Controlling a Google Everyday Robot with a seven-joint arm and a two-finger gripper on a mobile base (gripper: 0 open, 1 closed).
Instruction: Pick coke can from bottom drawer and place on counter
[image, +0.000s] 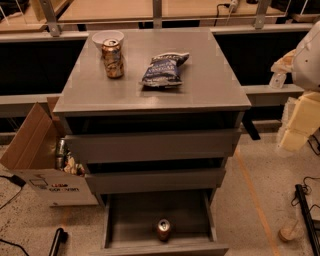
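The coke can (163, 229) stands upright in the open bottom drawer (130, 220), near the middle of its front wall; its silver top faces up. The counter (200, 85) is the grey top of the cabinet. My arm and gripper (295, 131) hang at the right edge of the view, beside the cabinet higher than the counter top, well above and to the right of the can. The gripper holds nothing that I can see.
On the counter stand a gold-brown can (113, 58), a white bowl (108, 37) behind it and a blue chip bag (165, 69). The two upper drawers are slightly open. An open cardboard box (35, 150) sits on the floor at left. Cables lie at right.
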